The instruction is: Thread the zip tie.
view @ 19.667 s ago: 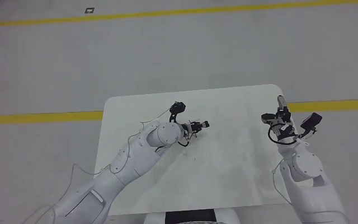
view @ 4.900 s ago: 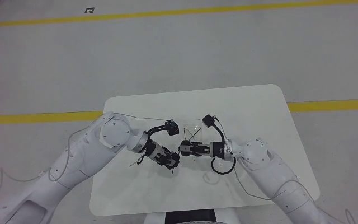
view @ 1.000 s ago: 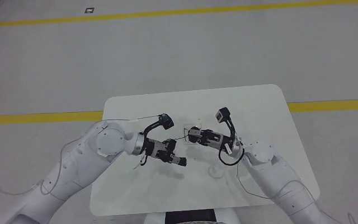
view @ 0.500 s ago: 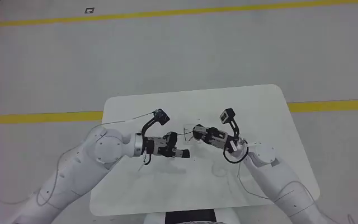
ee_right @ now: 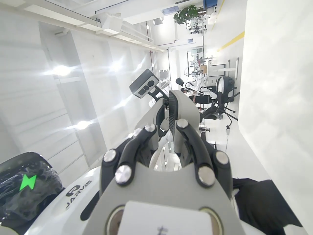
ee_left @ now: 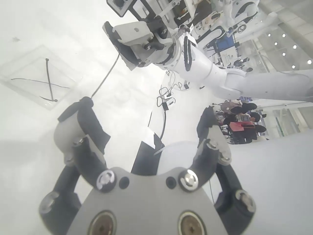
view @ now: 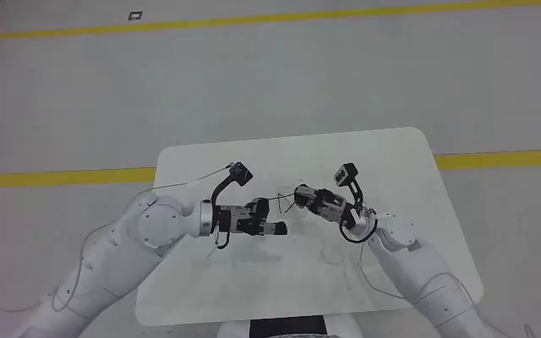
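White table (view: 389, 152) from above: left gripper (view: 277, 227) and right gripper (view: 298, 195) face each other near its middle. Left wrist view: its fingers (ee_left: 90, 121) are spread wide, and the right gripper pinches a black zip tie (ee_left: 105, 75) (loose end at one fingertip), near a clear tray (ee_left: 27, 65) with two more ties (ee_left: 49, 79). Right wrist view: fingers (ee_right: 181, 106) pressed together.
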Robot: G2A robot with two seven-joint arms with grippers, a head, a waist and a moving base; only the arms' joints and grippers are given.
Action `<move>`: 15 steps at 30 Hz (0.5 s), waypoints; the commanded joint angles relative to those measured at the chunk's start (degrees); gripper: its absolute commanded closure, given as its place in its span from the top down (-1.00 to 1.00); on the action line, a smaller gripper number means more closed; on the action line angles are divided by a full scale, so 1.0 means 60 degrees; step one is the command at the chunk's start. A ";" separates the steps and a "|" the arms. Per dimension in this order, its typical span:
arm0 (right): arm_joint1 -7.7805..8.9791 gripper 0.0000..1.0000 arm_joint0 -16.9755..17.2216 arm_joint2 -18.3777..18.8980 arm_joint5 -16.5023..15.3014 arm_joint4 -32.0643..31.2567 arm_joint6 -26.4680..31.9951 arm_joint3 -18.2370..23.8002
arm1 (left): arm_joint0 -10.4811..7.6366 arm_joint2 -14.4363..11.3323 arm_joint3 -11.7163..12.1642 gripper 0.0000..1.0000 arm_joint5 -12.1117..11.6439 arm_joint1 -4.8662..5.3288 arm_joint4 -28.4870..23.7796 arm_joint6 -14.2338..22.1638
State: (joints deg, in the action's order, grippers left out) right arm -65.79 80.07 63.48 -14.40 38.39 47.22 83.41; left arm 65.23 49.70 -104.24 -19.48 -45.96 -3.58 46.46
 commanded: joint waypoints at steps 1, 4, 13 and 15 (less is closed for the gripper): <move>0.0000 -1.00 0.0000 0.0000 0.0000 0.0000 -0.0001 0.0000 | 0.0031 -0.0029 -0.0007 1.00 0.0022 -0.0012 0.0001 -0.0099; -0.0016 -1.00 0.0064 -0.0006 0.0117 0.0038 -0.0256 0.0103 | 0.0005 -0.0062 0.0178 1.00 0.0000 -0.0040 -0.0022 -0.0121; -0.0015 -1.00 0.0181 0.0144 0.0685 0.0312 -0.0223 0.0177 | 0.0123 0.0113 0.0151 1.00 0.0000 -0.0047 0.0188 -0.0413; -0.0015 -1.00 0.0162 0.0138 0.0876 0.0377 -0.0094 0.0150 | 0.0179 0.0188 0.0103 1.00 0.0000 -0.0041 0.0232 -0.0521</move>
State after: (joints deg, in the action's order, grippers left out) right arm -65.88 81.11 64.34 -9.69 40.49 46.26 84.39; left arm 66.13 50.62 -103.45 -19.48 -46.22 -2.31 43.66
